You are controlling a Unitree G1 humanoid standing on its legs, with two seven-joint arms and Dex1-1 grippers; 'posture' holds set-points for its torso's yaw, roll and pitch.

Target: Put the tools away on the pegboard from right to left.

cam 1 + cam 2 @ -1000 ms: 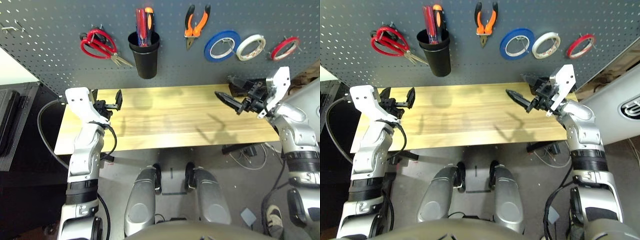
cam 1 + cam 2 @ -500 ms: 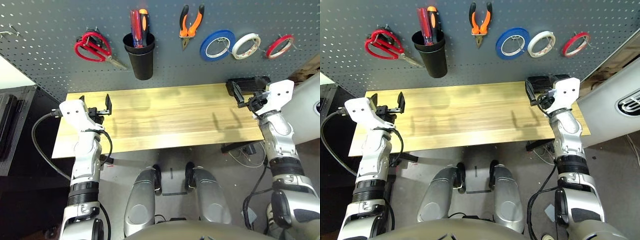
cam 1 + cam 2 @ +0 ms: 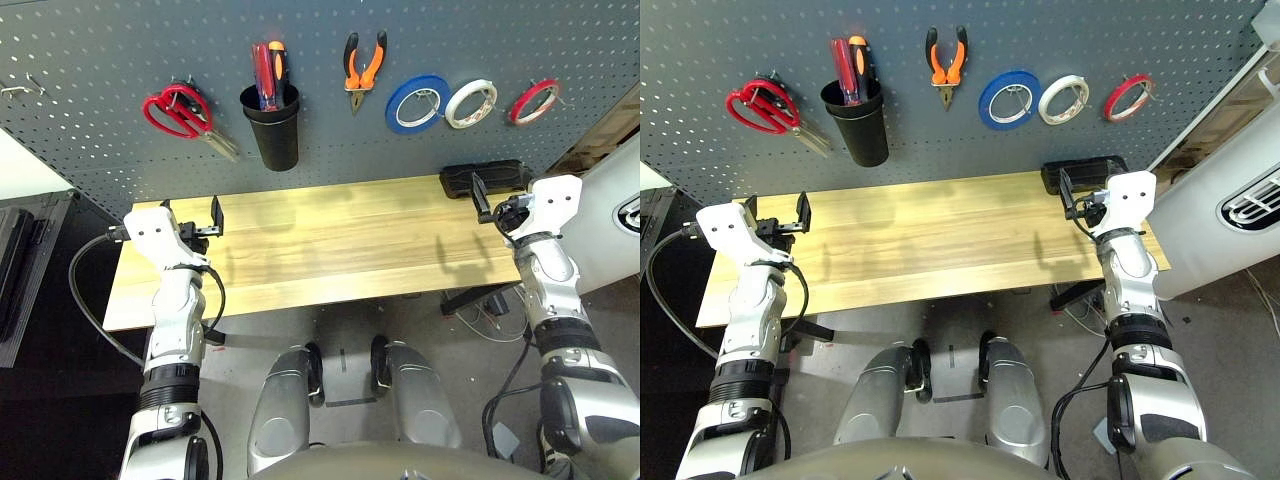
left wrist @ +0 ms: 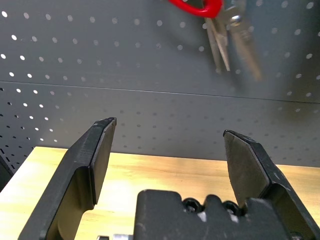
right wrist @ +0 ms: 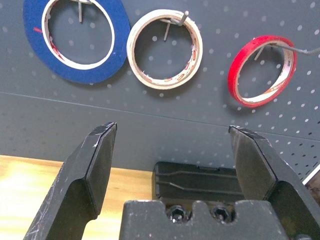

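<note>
On the dark grey pegboard (image 3: 100,60) hang, from right to left, the thin red tape ring (image 3: 533,100), the orange-and-black pliers (image 3: 363,68), the red-handled screwdriver (image 3: 262,72) standing in a black cup (image 3: 272,130), and the red-handled scissors (image 3: 178,112). The red ring (image 5: 261,71) and the scissors' blades (image 4: 227,42) also appear in the wrist views. My left gripper (image 3: 190,213) is open and empty over the table's left end. At the table's right end my right gripper (image 3: 478,195) is open and empty too.
A blue tape roll (image 3: 417,103) and a white tape roll (image 3: 471,102) hang between the pliers and the red ring. A black box (image 3: 485,177) lies at the back right of the wooden table (image 3: 330,245), just behind my right gripper.
The right arm has drawn back to the table's right end, and the right gripper has swung from pointing left to pointing at the pegboard. The camera has shifted. The tools have not moved.
</note>
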